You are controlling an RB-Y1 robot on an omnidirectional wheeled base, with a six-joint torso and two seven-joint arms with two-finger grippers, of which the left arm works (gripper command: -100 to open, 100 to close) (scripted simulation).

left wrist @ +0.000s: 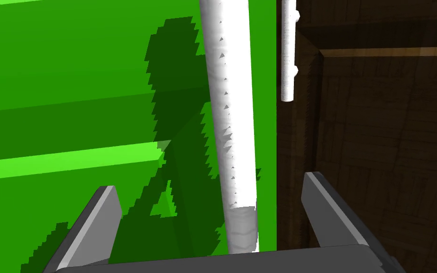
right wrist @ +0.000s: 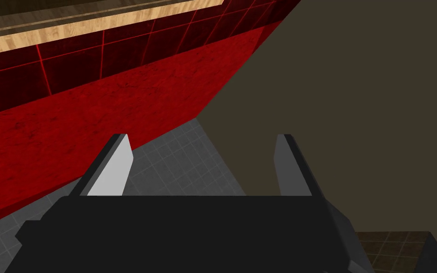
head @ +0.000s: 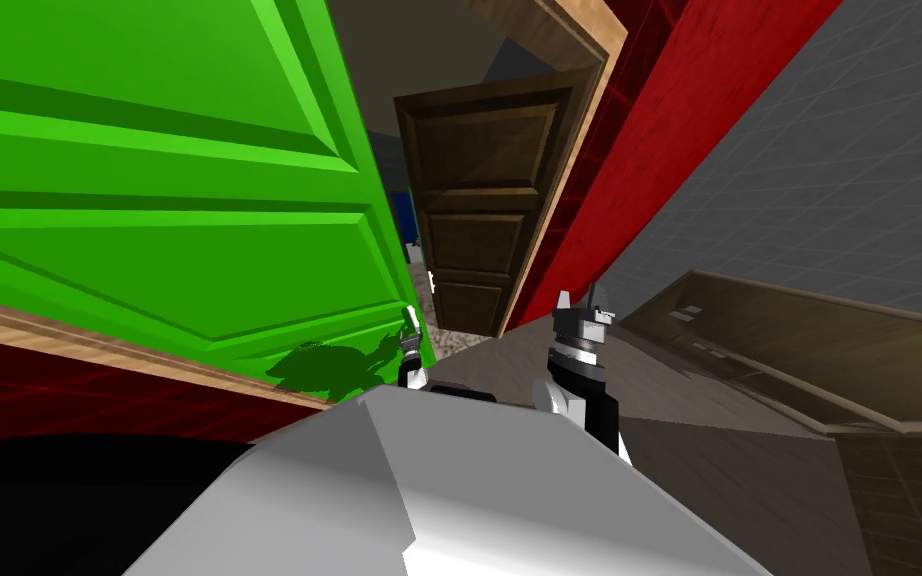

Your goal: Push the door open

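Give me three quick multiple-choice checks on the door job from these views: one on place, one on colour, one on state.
1. Where is the white bar handle relative to the left gripper?
A. between its fingers
B. outside both fingers
C. behind its body

2. What colour is the door right behind that handle?
A. brown
B. red
C. green

3. How do the left gripper's fingers stand?
A. shut on the handle
B. open, clear of the handle
C. shut on nothing

Answers:
1 A: in the left wrist view the bar rises between the two fingers.
2 C: the panel behind the bar is bright green.
3 B: both fingers stand wide apart, with a gap to the bar on each side.
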